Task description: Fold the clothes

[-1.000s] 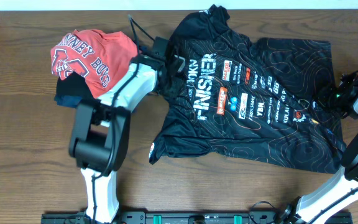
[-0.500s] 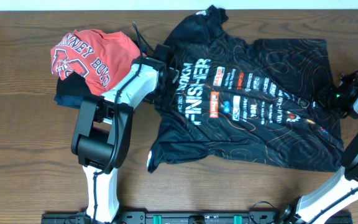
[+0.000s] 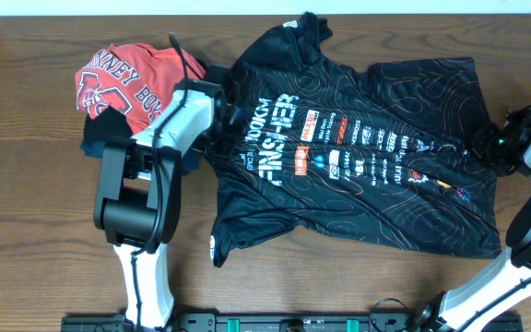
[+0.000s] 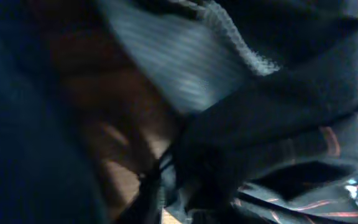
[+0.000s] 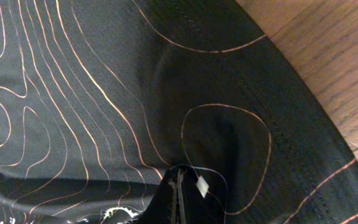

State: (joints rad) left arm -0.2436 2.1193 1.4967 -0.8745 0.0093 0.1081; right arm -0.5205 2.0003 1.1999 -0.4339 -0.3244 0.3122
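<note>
Both arms outstretched; right gripper point(image 5: 178, 177) closed, left gripper point(image 3: 221, 115) unclear.

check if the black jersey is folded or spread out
spread out, not folded: the black jersey lies open on the table, lettering up, both sleeves out, just wrinkled

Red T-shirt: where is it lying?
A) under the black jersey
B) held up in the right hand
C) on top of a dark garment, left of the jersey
C: the red T-shirt rests on a navy garment, to the left of the spread jersey.
</note>
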